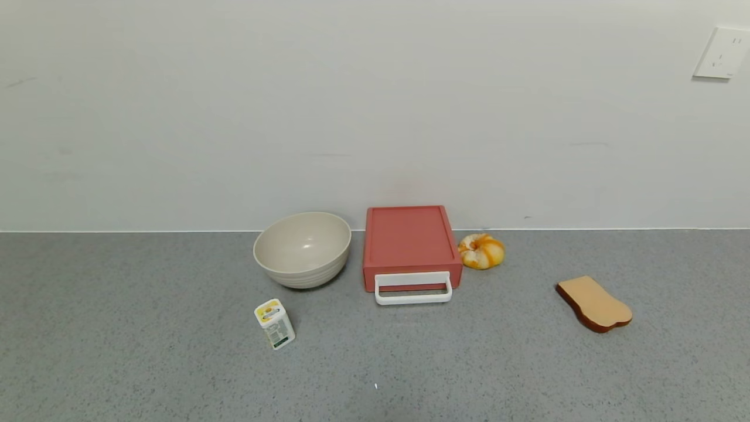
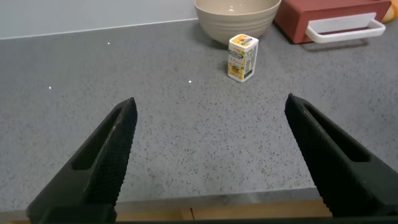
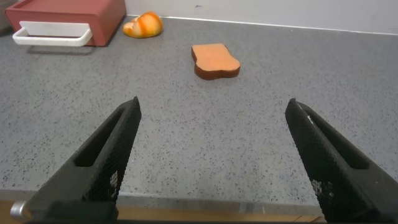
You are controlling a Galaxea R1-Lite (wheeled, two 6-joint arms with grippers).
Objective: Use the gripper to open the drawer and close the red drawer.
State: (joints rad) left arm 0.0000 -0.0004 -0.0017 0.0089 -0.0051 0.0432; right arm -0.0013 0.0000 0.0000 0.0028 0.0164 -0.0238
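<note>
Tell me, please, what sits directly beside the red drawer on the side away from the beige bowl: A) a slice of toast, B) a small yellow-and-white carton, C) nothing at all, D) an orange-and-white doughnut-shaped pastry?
D: in the head view the pastry lies right next to the drawer, opposite the bowl; the toast slice lies farther off, and the carton stands in front of the bowl.

Matte black end effector fingers (image 2: 102, 158), wedge-shaped, inner faces finely ribbed, alike on the right one (image 3: 106, 158).
</note>
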